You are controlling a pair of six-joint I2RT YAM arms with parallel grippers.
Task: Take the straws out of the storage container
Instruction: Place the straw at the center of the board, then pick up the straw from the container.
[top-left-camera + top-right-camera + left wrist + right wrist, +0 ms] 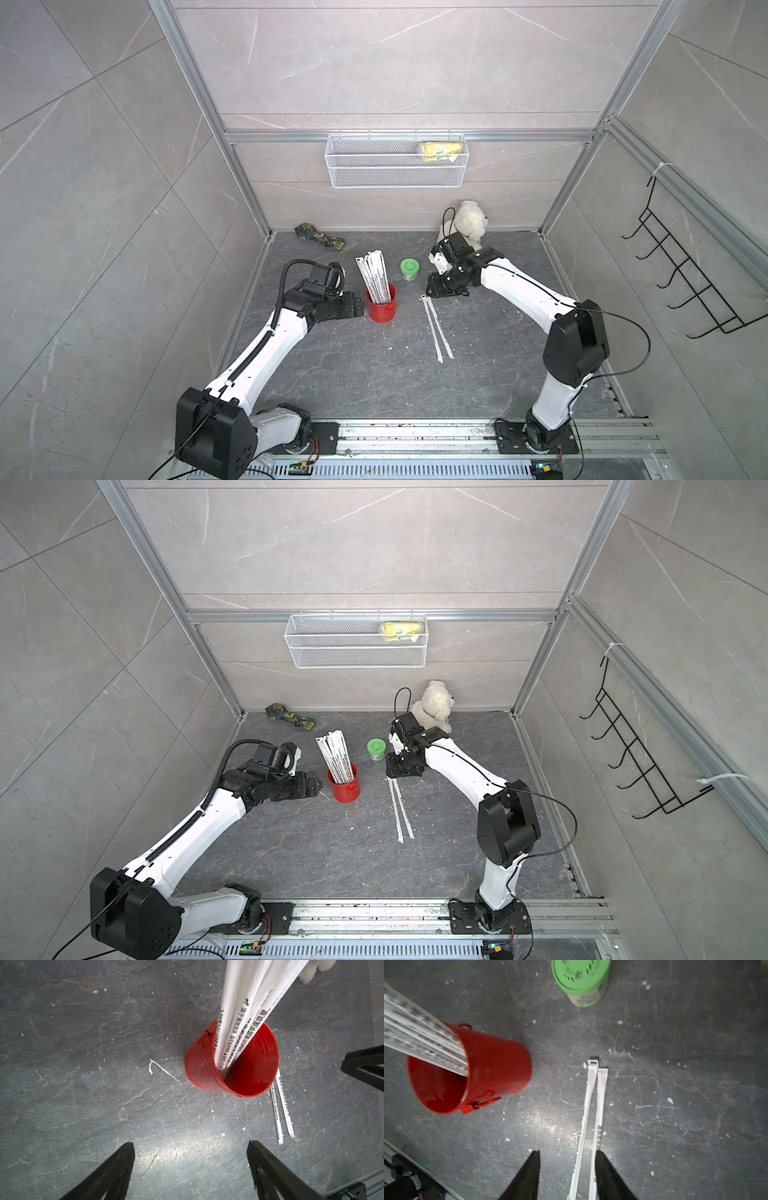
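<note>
My R gripper (568, 1153) spread, empty, above two laid straws (600, 1105); L gripper (190, 1142) spread by red can (199, 1068). Straw bundle (239, 1022) inside: prob. light, flimsy; pinch upper ends gently.

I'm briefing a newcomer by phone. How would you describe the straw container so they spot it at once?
Start at the dark tabletop, near its middle. Just left of the green-lidded jar stands a small red metal can. It alone is red, with a bundle of white wrapped straws sticking out.

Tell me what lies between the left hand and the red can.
Only bare tabletop with white flecks: in the left wrist view, the left hand faces the red can across it.
</note>
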